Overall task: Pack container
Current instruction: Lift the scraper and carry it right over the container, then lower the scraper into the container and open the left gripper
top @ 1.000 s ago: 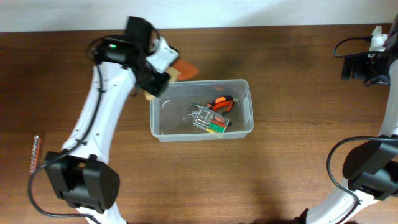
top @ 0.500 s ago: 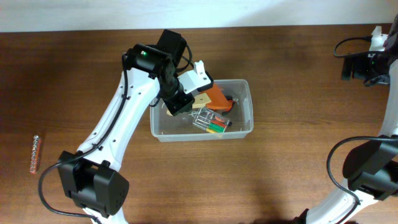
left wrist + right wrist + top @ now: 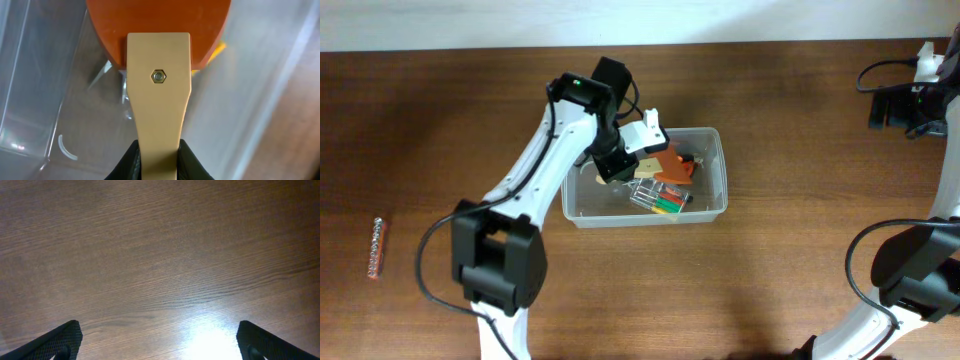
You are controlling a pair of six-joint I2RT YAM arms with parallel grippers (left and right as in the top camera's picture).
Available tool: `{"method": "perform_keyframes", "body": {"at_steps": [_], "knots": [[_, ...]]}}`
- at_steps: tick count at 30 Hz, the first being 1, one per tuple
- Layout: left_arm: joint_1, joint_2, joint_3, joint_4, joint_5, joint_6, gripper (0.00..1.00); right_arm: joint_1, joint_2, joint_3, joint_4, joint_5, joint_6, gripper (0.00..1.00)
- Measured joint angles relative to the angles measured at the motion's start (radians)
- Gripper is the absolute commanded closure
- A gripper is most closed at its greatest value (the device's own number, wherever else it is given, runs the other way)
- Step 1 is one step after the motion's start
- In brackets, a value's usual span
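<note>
Reaching with the left arm from its base by the near edge of the table (image 3: pixel 770 290), up and rightward, wrist folded over the far-left corner of the container (image 3: pixel 722 190). Pinching, in the left gripper (image 3: pixel 159 152), the tan handle of a scraper (image 3: pixel 159 75); fingers (image 3: pixel 131 162) narrow, pressed against both sides of that handle. Pointing the orange blade rightward above the container's inside, over part of the orange-handled pliers (image 3: pixel 686 163) and just beyond a small clear case (image 3: pixel 662 200) of coloured bits on the floor of the bin. Cannot tell whether the blade touches anything beneath.

Parked with the right arm at the far-right corner, well apart from the container; right gripper (image 3: pixel 160 342) spread wide over bare wood, holding nothing.

As for the container: midway between the left and right edges, nearer the far edge. By the left edge, a strip of bits (image 3: pixel 377 247).

Against a second ago: scraper then outside the far-left corner, now over the inside; left arm swung right and folded tighter. No shift in container, case or right arm.
</note>
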Motion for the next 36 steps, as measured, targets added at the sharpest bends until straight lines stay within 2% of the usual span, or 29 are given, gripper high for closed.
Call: {"method": "perform_keyframes", "body": {"at_steps": [2,9,11,13,14,20,28,31,32,33,34,36], "knots": [[0.000,0.016,0.000,0.019,-0.013,0.000,0.93,0.000,0.000,0.000,0.000,0.000,0.000,0.01],[0.000,0.034,0.000,0.033,-0.030,0.000,0.92,0.000,0.000,0.000,0.000,0.000,0.000,0.01],[0.000,0.035,0.000,0.033,-0.030,0.000,0.80,0.000,0.000,0.000,0.000,0.000,0.000,0.01],[0.000,0.035,0.000,0.033,-0.031,0.007,0.55,0.000,0.000,0.000,0.000,0.000,0.000,0.01],[0.000,0.035,0.000,0.034,-0.031,0.009,0.52,0.000,0.000,0.000,0.000,0.000,0.000,0.01],[0.000,0.035,0.000,0.040,-0.030,0.009,0.45,0.000,0.000,0.000,0.000,0.000,0.000,0.01],[0.002,0.039,0.069,0.053,-0.045,-0.035,0.43,0.000,0.000,0.000,0.000,0.000,0.000,0.01],[0.006,0.042,0.192,0.053,-0.089,-0.089,0.34,0.000,0.000,0.000,0.000,0.000,0.000,0.01],[0.010,0.042,0.243,0.050,-0.111,-0.111,0.28,0.000,0.000,0.000,0.000,0.000,0.000,0.01],[0.017,0.042,0.312,0.041,-0.142,-0.148,0.17,0.000,0.000,0.000,0.000,0.000,0.000,0.01],[0.025,0.042,0.357,0.034,-0.166,-0.162,0.01,0.000,0.000,0.000,0.000,0.000,0.000,0.01],[0.050,0.042,0.476,-0.016,-0.231,-0.220,0.01,0.000,0.000,0.000,0.000,0.000,0.000,0.01]]}}
